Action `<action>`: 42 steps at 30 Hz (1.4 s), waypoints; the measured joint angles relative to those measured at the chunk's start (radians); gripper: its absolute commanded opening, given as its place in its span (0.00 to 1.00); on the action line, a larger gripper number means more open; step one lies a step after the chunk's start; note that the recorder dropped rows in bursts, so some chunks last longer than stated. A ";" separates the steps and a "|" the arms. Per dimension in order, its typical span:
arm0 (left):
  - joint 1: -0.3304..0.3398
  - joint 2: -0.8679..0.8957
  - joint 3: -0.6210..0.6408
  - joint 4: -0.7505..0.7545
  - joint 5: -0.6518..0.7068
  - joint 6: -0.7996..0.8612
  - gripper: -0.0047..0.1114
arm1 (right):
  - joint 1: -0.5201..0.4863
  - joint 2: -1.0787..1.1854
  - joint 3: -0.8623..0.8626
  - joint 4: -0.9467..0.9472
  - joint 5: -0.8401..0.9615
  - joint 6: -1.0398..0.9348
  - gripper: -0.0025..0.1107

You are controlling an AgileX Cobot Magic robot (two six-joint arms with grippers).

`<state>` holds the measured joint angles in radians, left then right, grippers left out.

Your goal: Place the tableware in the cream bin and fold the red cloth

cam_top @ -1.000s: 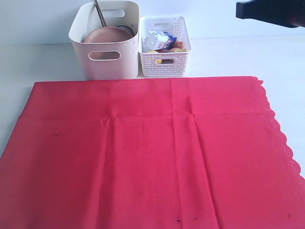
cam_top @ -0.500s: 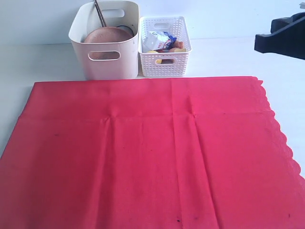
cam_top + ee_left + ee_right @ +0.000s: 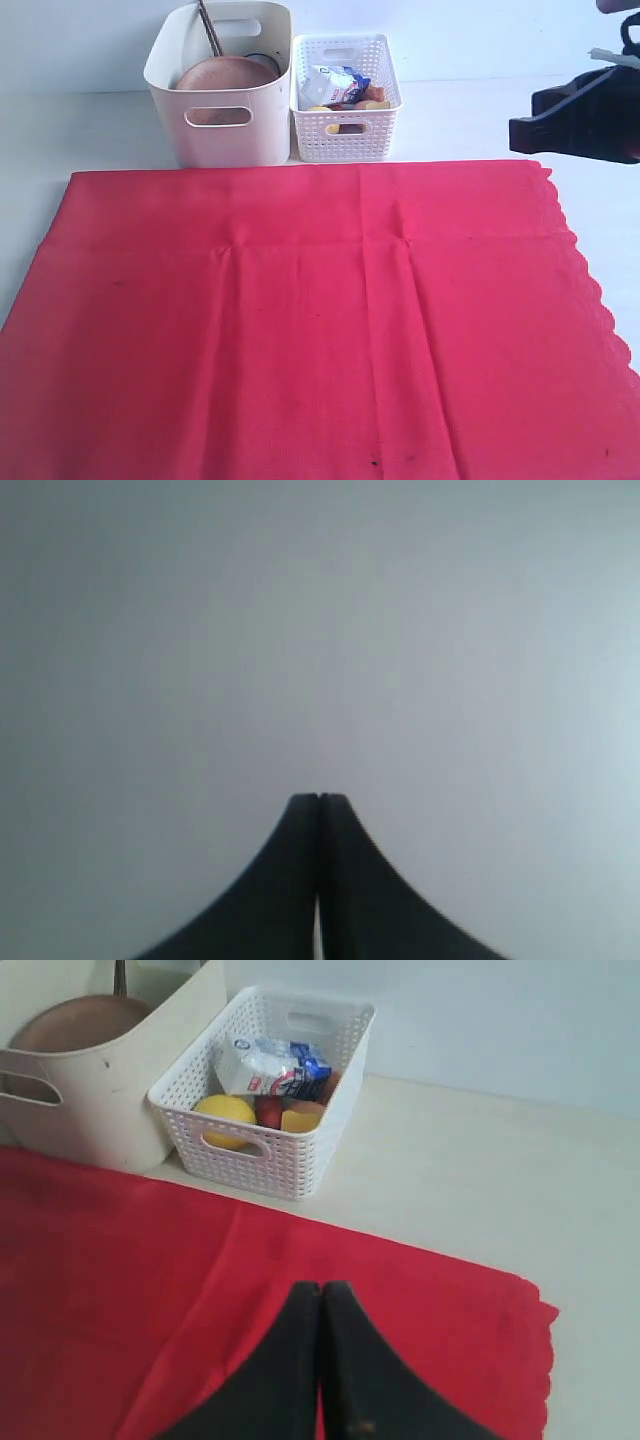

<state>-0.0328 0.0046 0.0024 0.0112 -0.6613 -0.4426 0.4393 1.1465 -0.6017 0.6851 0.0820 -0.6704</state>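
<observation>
Two parts make up this job; one appears done, the other is not begun.

Tableware: the round brown wooden plate leans inside the cream bin. A thin dark handle stands up behind it; which utensil it belongs to cannot be told. The bin's wall hides whatever else is inside. No tableware lies on the red cloth or on the bare table, so the clearing step is judged complete. The white lattice basket, just beside the bin, holds food only, a soft plastic food packet and a lemon among it.

Cloth: spread flat in front of both containers, creased but unfolded, with its scalloped edge on the right of the exterior view. Folding is wholly outstanding.

Right gripper: jaws pressed together with nothing between them, hovering over the cloth's far right corner near the scalloped edge. No contact with the fabric is evident.

Left gripper: jaws likewise closed and empty, facing a blank pale surface. It is absent from the exterior view, so its place relative to the cloth cannot be told.

Judgement: the jaws must part before a corner can be taken.
</observation>
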 measured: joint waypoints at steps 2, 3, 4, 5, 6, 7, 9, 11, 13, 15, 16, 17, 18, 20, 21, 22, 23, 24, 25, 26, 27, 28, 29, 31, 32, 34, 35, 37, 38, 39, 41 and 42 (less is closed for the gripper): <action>0.000 0.000 0.000 0.028 0.050 0.026 0.04 | 0.000 0.040 -0.035 0.000 0.043 0.000 0.02; 0.000 0.003 0.000 0.041 0.088 0.051 0.04 | 0.000 0.066 -0.056 0.000 0.071 0.000 0.02; 0.000 0.012 0.000 0.048 0.125 0.079 0.04 | 0.000 0.097 -0.079 0.000 0.098 0.000 0.02; 0.000 0.030 0.000 0.051 0.155 0.101 0.04 | 0.000 0.123 -0.097 0.000 0.119 0.000 0.02; 0.000 0.054 0.000 0.053 0.191 0.123 0.04 | 0.000 0.157 -0.118 0.000 0.143 0.000 0.02; 0.000 0.082 0.000 0.053 0.221 0.138 0.04 | 0.000 0.193 -0.137 0.000 0.163 0.000 0.02; 0.000 0.137 0.000 0.053 0.258 0.155 0.04 | 0.000 0.259 -0.166 0.006 0.197 0.000 0.02; 0.000 0.198 0.000 0.053 0.277 0.162 0.04 | 0.002 0.330 -0.186 0.019 0.221 0.000 0.02; 0.000 0.271 0.000 0.053 0.280 0.165 0.04 | 0.012 0.394 -0.198 0.029 0.230 0.000 0.02; 0.000 0.353 0.000 0.053 0.281 0.165 0.04 | 0.037 0.441 -0.207 0.030 0.237 -0.005 0.02; 0.000 0.398 0.000 0.053 0.284 0.167 0.04 | 0.053 0.462 -0.213 0.033 0.240 -0.007 0.02; 0.000 0.446 -0.004 0.053 0.297 0.167 0.04 | 0.072 0.480 -0.221 0.035 0.242 -0.009 0.02; 0.000 0.486 -0.011 0.053 0.311 0.167 0.04 | 0.086 0.492 -0.230 0.035 0.244 -0.011 0.02; 0.000 0.593 -0.041 0.053 0.337 0.167 0.04 | 0.121 0.510 -0.244 0.035 0.244 -0.014 0.02; 0.000 0.639 -0.061 0.053 0.342 0.167 0.04 | 0.134 0.515 -0.246 0.037 0.239 -0.016 0.02; 0.000 0.696 -0.083 0.053 0.349 0.167 0.04 | 0.149 0.516 -0.246 0.037 0.237 -0.019 0.02; 0.000 0.755 -0.107 0.056 0.356 0.167 0.04 | 0.161 0.517 -0.248 0.039 0.232 -0.024 0.02; 0.000 0.815 -0.127 0.058 0.367 0.169 0.04 | 0.171 0.517 -0.248 0.039 0.230 -0.026 0.02; 0.000 0.876 -0.153 0.061 0.382 0.169 0.04 | 0.178 0.517 -0.248 0.039 0.228 -0.028 0.02; 0.000 0.937 -0.179 0.061 0.401 0.169 0.04 | 0.183 0.517 -0.248 0.039 0.225 -0.030 0.02; 0.000 0.986 -0.199 0.064 0.418 0.169 0.04 | 0.185 0.517 -0.248 0.039 0.223 -0.030 0.02; 0.000 1.059 -0.229 0.068 0.444 0.169 0.04 | 0.185 0.517 -0.248 0.041 0.221 -0.032 0.02; 0.000 1.108 -0.249 0.080 0.463 0.170 0.06 | 0.185 0.517 -0.248 0.041 0.219 -0.032 0.02; 0.000 1.262 -0.313 0.128 0.515 0.170 0.19 | 0.185 0.517 -0.248 0.041 0.213 -0.032 0.02; 0.000 1.301 -0.333 0.138 0.525 0.170 0.35 | 0.185 0.517 -0.248 0.041 0.213 -0.032 0.02; 0.000 1.423 -0.377 0.148 0.537 0.170 0.56 | 0.185 0.517 -0.248 0.041 0.211 -0.034 0.02; 0.000 1.485 -0.397 0.151 0.529 0.170 0.61 | 0.185 0.517 -0.248 0.041 0.209 -0.036 0.02; 0.000 1.555 -0.412 0.155 0.489 0.170 0.68 | 0.185 0.517 -0.248 0.041 0.205 -0.037 0.02; 0.000 1.577 -0.414 0.157 0.475 0.170 0.69 | 0.185 0.517 -0.248 0.041 0.203 -0.037 0.02; 0.000 1.612 -0.417 0.157 0.443 0.170 0.68 | 0.185 0.517 -0.248 0.041 0.195 -0.037 0.02; 0.000 1.664 -0.420 0.159 0.396 0.170 0.65 | 0.185 0.517 -0.248 0.041 0.185 -0.037 0.02; -0.002 1.692 -0.420 0.170 0.369 0.170 0.64 | 0.185 0.517 -0.248 0.041 0.183 -0.037 0.02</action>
<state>-0.0353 1.6963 -0.4171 0.1812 -0.2928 -0.2724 0.6244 1.6636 -0.8502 0.7256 0.2652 -0.7078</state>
